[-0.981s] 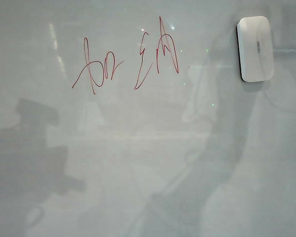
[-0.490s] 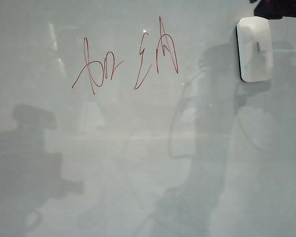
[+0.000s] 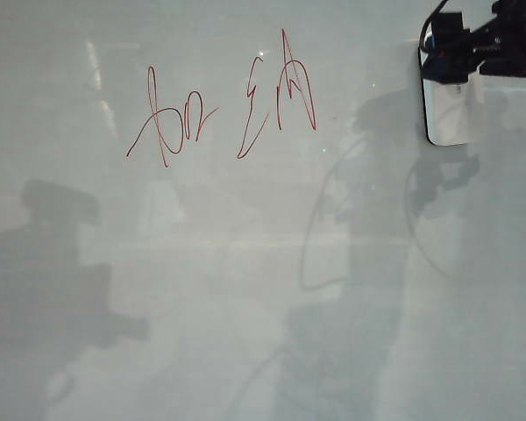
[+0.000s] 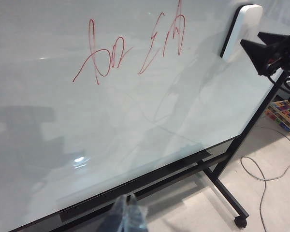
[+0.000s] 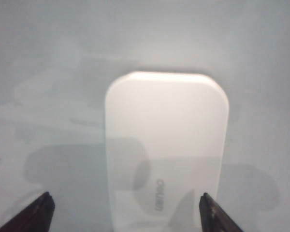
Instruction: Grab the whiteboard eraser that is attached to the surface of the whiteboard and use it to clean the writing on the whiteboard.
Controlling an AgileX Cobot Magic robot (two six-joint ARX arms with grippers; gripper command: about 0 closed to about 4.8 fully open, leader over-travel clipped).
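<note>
The whiteboard (image 3: 245, 263) fills the exterior view. The writing is two groups of red scribbles, one on the left (image 3: 171, 118) and one to its right (image 3: 280, 92). The white whiteboard eraser (image 3: 451, 110) clings to the board at the upper right. My right gripper (image 3: 447, 53) hangs in front of the eraser's upper end. In the right wrist view this gripper (image 5: 125, 205) is open, its dark fingertips (image 5: 43, 208) spread wider than the eraser (image 5: 166, 140) and apart from it. My left gripper (image 4: 128, 212) is shut, with nothing in it.
The board stands on a black frame (image 4: 227, 174) with a castor on the pale floor. A grey cable (image 4: 266, 169) loops on the floor beside it. A colourful box (image 4: 285, 113) sits further off. Arm shadows lie across the board.
My right gripper has come into the exterior view from the top right and now covers the eraser's upper end. Its shadow on the board has shifted. The eraser and writing have not moved.
</note>
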